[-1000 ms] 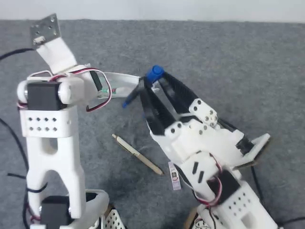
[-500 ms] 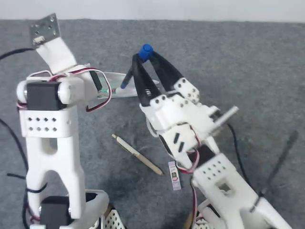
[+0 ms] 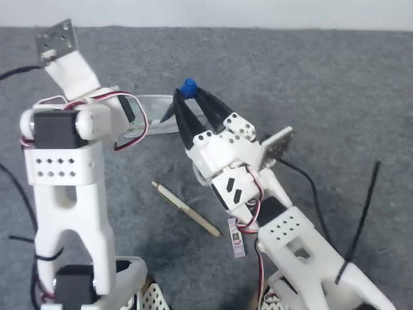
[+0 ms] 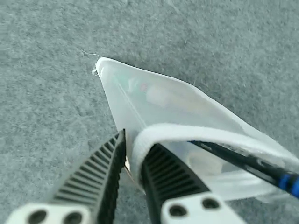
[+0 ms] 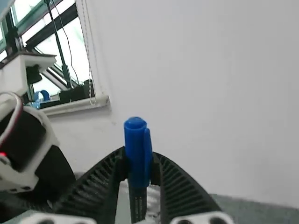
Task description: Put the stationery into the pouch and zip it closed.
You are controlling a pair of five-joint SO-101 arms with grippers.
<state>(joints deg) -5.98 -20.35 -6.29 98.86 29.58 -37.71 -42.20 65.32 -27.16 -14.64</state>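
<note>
Two arms meet at the pouch (image 3: pixel 158 108). Your right gripper (image 3: pixel 189 98), clamped on the blue pen (image 3: pixel 188 88), has swung over. The pen tip now sits inside the mouth that your left gripper (image 4: pixel 134 147) pinches open. Release looks next.

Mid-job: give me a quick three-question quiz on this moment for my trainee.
1. True or false: the left gripper is clamped on the rim of the pouch.
2. The right gripper holds: A a ruler, B a blue-capped pen, C scissors.
3. How many items lie on the grey mat outside the pouch?
Key: 1 true. 2 B. 3 two: a beige pen and a small flat piece.
</note>
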